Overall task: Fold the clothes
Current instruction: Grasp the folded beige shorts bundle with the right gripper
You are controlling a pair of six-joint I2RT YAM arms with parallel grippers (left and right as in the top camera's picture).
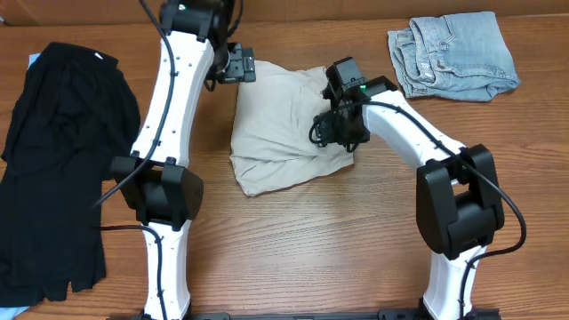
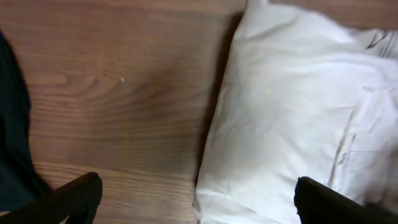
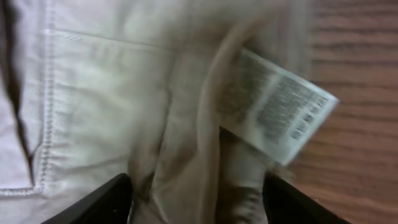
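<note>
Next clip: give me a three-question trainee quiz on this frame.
1. True or false: the denim piece lies on top of the beige shorts.
2. Fill in: the left gripper is ___ (open or shut).
3. Which wrist view shows the white label close to its own fingers?
A) left gripper
B) right gripper
C) neither

Key: 1 false; 2 open; 3 B.

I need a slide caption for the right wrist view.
Right gripper open over a fold of the beige shorts, next to their white printed label.
</note>
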